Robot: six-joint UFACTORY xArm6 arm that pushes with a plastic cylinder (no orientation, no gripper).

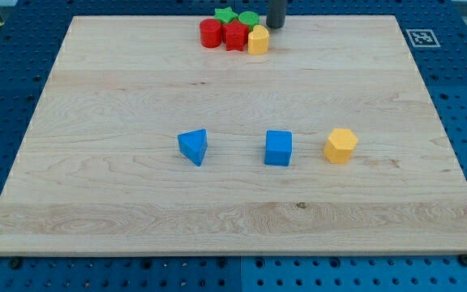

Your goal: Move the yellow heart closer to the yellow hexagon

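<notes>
The yellow heart (258, 40) lies at the view's top, at the right end of a tight cluster of blocks. The yellow hexagon (340, 145) sits alone at the view's middle right, far below the heart. My tip (276, 27) is at the view's top edge, just up and right of the yellow heart and right of the green round block (249, 19). The rod is cut off by the frame's top.
The cluster also holds a red cylinder (210, 33), a red star-like block (235, 36) and a green star (225, 15). A blue triangle (194, 147) and a blue cube (279, 148) lie mid-board, left of the hexagon. The wooden board (120, 211) rests on a blue pegboard.
</notes>
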